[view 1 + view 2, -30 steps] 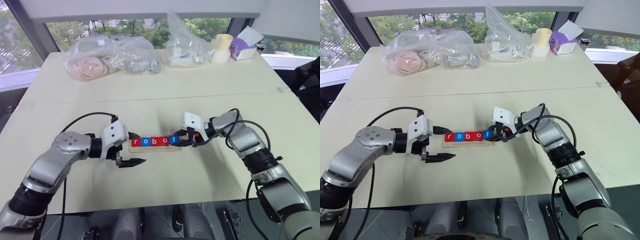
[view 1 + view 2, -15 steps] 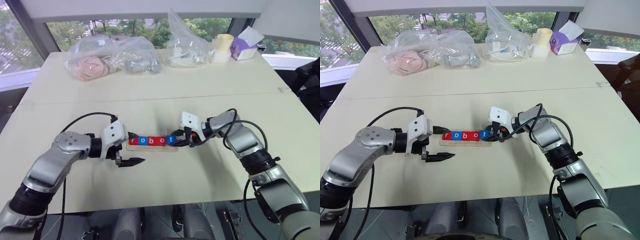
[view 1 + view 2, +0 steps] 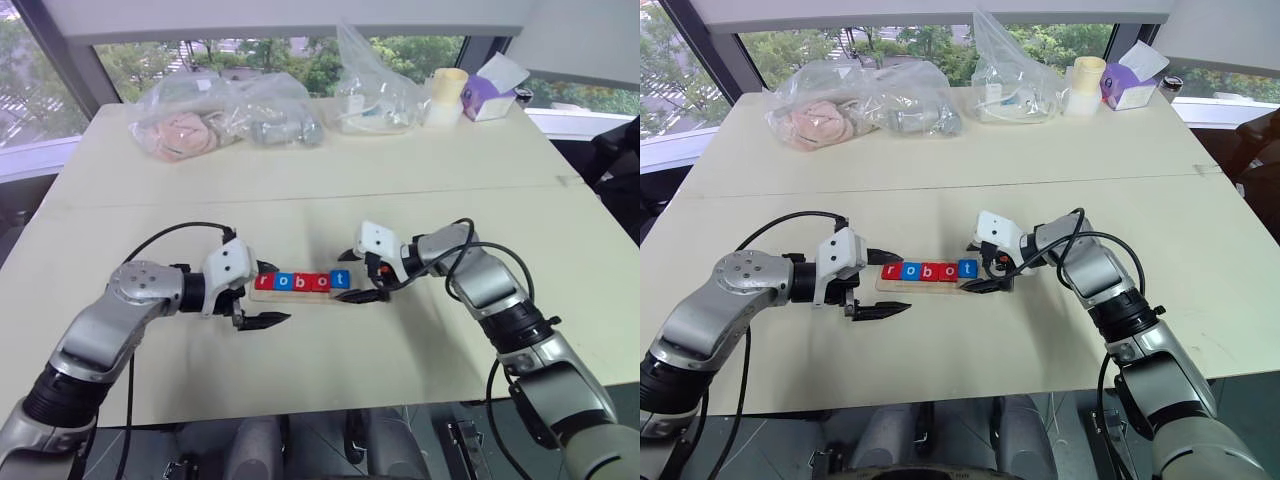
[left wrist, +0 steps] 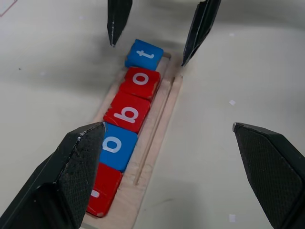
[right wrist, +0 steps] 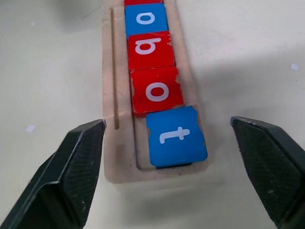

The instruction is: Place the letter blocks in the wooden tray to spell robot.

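Note:
The wooden tray [image 3: 300, 296] lies mid-table with five letter blocks in a row reading r [image 3: 264, 282], o [image 3: 283, 283], b [image 3: 302, 283], o [image 3: 321, 283], t [image 3: 340, 279]. The blue t [image 5: 176, 136] sits at the tray's end, slightly askew to the red o [image 5: 156, 90]. My right gripper [image 3: 352, 276] is open, one finger on each side of the t end, touching nothing. At the r end, my left gripper [image 3: 268, 294] is open with its fingers either side of the tray. The left wrist view shows the whole row [image 4: 127, 111].
Clear plastic bags [image 3: 180, 125] [image 3: 370, 90] lie along the table's far side, with a cream cup [image 3: 445, 95] and a purple tissue box [image 3: 490, 90] at the far right. A seam crosses the table behind the tray.
My right gripper was shut at the t block and has opened, leaving the t in the tray. The tray has slid slightly to the left. The left arm has kept still.

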